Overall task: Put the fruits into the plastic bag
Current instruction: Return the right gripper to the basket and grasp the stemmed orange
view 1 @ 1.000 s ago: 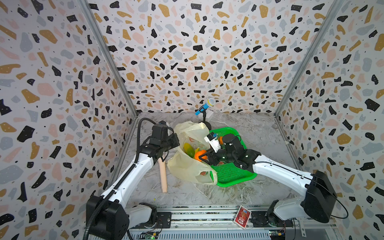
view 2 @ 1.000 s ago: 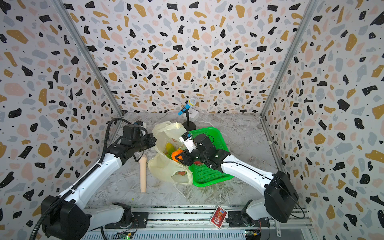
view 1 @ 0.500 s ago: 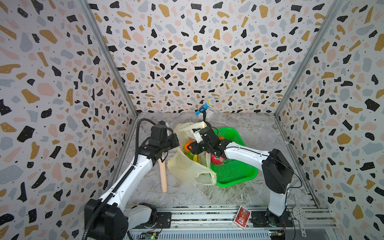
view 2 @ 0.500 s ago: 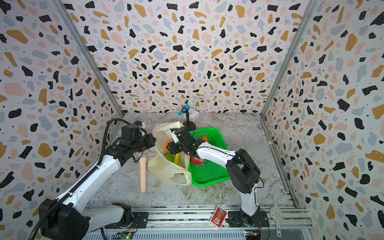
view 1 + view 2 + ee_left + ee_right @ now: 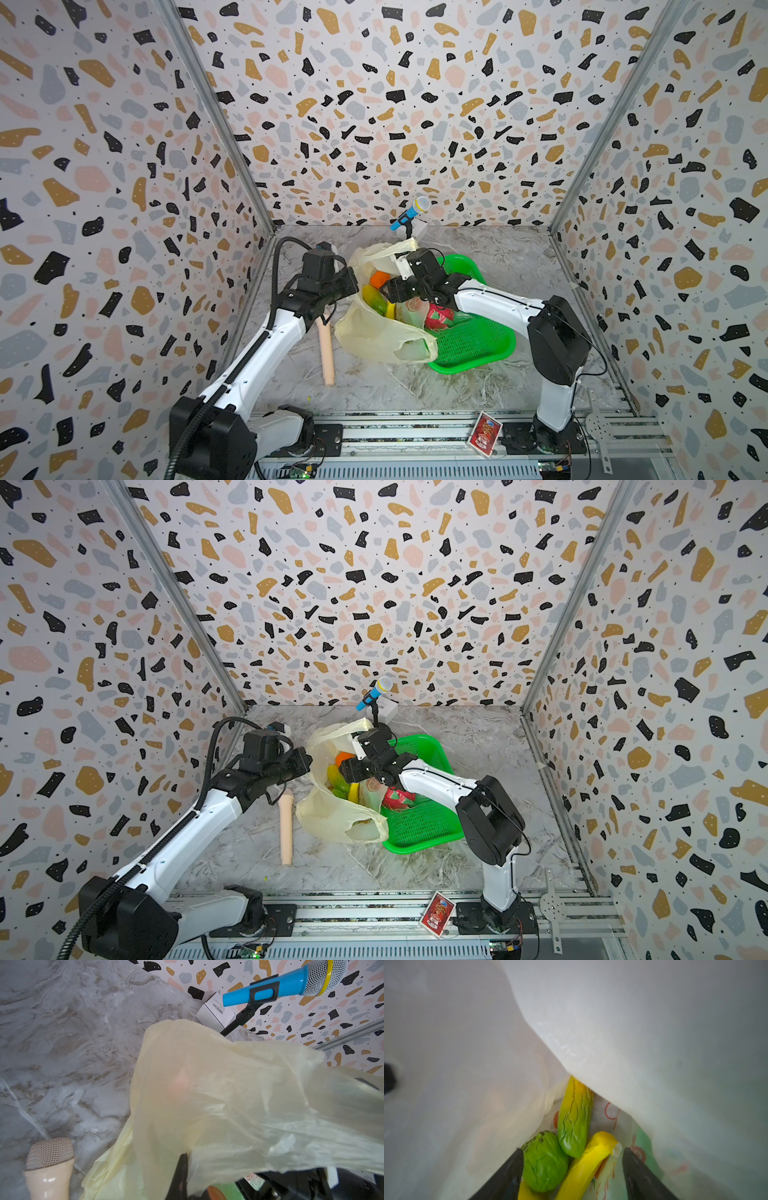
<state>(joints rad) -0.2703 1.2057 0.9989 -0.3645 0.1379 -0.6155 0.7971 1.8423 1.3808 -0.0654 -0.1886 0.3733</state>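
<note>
The pale-yellow plastic bag (image 5: 374,332) (image 5: 332,816) lies mid-table with its mouth held up. My left gripper (image 5: 353,282) (image 5: 184,1155) is shut on the bag's (image 5: 207,1095) left rim. My right gripper (image 5: 388,293) (image 5: 343,773) (image 5: 572,1149) reaches into the mouth, open, with nothing between its fingers. Below it inside the bag lie a bumpy green fruit (image 5: 545,1165), a green-yellow mango (image 5: 574,1122) and a banana (image 5: 591,1163). An orange (image 5: 379,277) sits in the bag just behind the right gripper. A red dragon fruit (image 5: 438,318) rests in the basket beside the bag.
The green perforated basket (image 5: 478,345) stands right of the bag, partly under it. A beige cylinder (image 5: 326,353) lies to the bag's left. At the back wall are a blue toy microphone (image 5: 409,214) on a stand and a white box (image 5: 216,1012). A red card (image 5: 484,428) leans on the front rail.
My right arm swung from the basket to the bag's mouth carrying an orange, then its jaws opened and the orange now lies in the bag. The left gripper kept its hold.
</note>
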